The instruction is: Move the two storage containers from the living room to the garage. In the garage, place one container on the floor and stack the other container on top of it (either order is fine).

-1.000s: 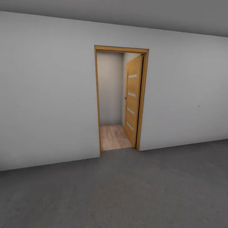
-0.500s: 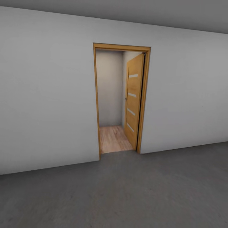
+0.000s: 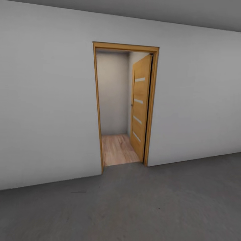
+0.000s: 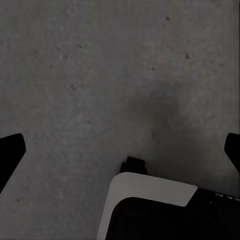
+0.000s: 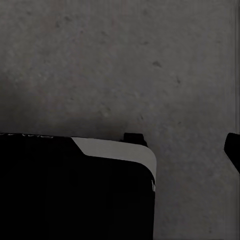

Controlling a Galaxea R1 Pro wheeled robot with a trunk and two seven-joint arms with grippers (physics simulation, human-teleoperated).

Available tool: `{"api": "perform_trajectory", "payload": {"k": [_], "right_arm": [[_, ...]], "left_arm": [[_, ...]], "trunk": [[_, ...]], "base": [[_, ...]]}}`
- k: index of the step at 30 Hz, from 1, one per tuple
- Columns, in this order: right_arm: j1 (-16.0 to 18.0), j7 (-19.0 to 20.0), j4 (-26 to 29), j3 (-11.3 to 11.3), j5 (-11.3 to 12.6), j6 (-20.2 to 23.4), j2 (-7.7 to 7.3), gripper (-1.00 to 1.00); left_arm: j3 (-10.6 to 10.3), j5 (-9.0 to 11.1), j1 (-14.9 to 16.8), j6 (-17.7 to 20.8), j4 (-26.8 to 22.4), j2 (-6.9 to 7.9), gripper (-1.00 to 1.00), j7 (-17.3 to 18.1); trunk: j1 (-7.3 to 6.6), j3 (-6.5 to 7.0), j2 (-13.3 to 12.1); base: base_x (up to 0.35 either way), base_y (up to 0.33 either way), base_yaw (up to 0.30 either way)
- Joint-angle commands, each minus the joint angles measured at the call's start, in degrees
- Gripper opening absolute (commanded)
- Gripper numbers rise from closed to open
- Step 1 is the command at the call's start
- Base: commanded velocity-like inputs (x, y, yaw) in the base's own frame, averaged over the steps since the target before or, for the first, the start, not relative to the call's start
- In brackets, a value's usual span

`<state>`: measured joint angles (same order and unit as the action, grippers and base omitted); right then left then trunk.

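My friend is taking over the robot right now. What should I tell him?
Left gripper: open, holding nothing.
Right gripper: one fingertip visible, state unclear.
The robot is on the grey floor, facing the open door in the pale wall; wood flooring lies beyond.
Done: no container in hand.
Left: fetch both containers from the living room, stack them in the garage.

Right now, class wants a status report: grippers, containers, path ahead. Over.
Left gripper open, empty, above grey floor. Right gripper: cannot tell. Open doorway ahead, door swung inward, passage unobstructed.
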<state>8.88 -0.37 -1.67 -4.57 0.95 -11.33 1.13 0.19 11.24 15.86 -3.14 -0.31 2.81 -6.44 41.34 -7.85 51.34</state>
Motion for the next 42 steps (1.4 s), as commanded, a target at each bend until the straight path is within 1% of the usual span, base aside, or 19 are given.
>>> {"api": "perform_trajectory", "payload": {"k": [1,9,13,26,34,42], "right_arm": [[0.1,0.0,-0.2,-0.4,0.1,-0.3,0.01,1.0],[0.1,0.0,-0.2,-0.4,0.1,-0.3,0.01,1.0],[0.1,0.0,-0.2,-0.4,0.1,-0.3,0.01,1.0],[0.1,0.2,-0.2,-0.6,-0.1,-0.3,-0.01,1.0],[0.1,0.1,-0.2,-0.6,-2.2,-0.3,0.01,1.0],[0.1,0.0,-0.2,-0.5,-2.3,-0.4,0.11,1.0]], "left_arm": [[0.0,0.4,0.0,-0.2,0.0,0.0,1.0,-0.1],[0.0,0.4,0.1,-0.3,0.0,0.0,1.0,-0.1],[0.1,0.5,0.0,-0.3,0.0,0.0,1.0,-0.1],[0.1,0.6,0.0,-0.2,0.1,0.0,1.0,-0.1],[0.1,0.8,0.0,-0.3,0.1,0.15,1.0,-0.1],[0.1,0.9,0.0,-0.3,0.2,0.19,1.0,-0.1]], "trunk": [[0.04,-0.08,0.1],[0.04,-0.08,0.1],[0.04,-0.08,0.1],[0.04,-0.08,0.1],[0.04,-0.08,0.1],[0.04,-0.08,0.1]], "base": [[0.304,-0.129,-0.151],[0.304,-0.129,-0.205],[0.304,-0.129,-0.088],[0.305,-0.102,-0.008],[0.319,-0.01,0.0],[0.325,0.0,0.0]]}}
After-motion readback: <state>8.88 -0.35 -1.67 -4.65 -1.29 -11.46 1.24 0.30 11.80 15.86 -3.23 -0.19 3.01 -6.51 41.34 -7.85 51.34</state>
